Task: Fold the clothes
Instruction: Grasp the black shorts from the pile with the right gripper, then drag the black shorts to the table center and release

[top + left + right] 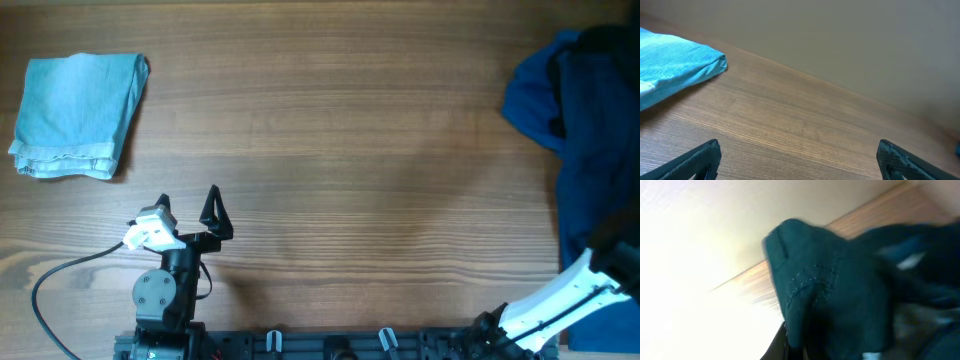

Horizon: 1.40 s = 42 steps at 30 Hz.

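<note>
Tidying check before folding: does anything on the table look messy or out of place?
Yes. The dark blue heap at the right edge of the overhead view is rumpled and runs out of frame, unlike the neatly folded pale blue cloth at far left. The right wrist view is blurred.

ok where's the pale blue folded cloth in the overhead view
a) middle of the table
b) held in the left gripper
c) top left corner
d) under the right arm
c: the pale blue folded cloth lies flat at the top left of the table, apart from the open left gripper.
</note>
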{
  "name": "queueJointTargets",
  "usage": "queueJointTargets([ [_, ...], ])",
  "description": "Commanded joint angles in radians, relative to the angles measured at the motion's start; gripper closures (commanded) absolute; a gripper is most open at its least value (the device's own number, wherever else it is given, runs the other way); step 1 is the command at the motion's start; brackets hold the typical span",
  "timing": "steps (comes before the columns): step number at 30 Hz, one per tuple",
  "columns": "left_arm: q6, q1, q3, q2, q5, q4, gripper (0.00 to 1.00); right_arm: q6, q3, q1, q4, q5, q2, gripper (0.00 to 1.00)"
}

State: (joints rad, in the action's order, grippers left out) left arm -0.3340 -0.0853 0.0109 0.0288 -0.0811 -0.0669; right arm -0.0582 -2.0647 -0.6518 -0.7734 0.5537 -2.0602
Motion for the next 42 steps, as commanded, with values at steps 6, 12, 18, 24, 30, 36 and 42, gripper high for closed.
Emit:
queueJointTargets([
  [6,0.020,-0.006,-0.005,-0.002,0.001,0.002,0.00,-0.185,-0.004,0.745,0.072,-0.081,-0.001,0.96],
  [12,0.020,-0.006,-0.005,-0.002,0.001,0.002,0.00,-0.203,-0.004,1.215,0.109,-0.289,-0.165,0.96],
  [18,0.020,-0.006,-0.005,-0.002,0.001,0.002,0.00,-0.043,-0.005,1.361,0.062,-0.314,-0.177,0.16],
  [24,0.020,-0.006,-0.005,-0.002,0.001,0.002,0.00,-0.019,-0.005,1.171,-0.104,-0.315,0.061,0.01],
  [30,0.020,-0.006,-0.005,-0.002,-0.051,0.040,0.00,-0.019,-0.004,0.872,-0.380,-0.314,0.080,0.00],
  [36,0.066,-0.006,0.045,0.006,0.164,0.206,0.00,0.013,-0.003,0.734,-0.515,-0.315,0.069,0.00],
  [42,0.185,-0.006,0.525,0.434,0.225,-0.058,0.00,-0.010,-0.003,0.732,-0.522,-0.401,0.069,0.10],
])
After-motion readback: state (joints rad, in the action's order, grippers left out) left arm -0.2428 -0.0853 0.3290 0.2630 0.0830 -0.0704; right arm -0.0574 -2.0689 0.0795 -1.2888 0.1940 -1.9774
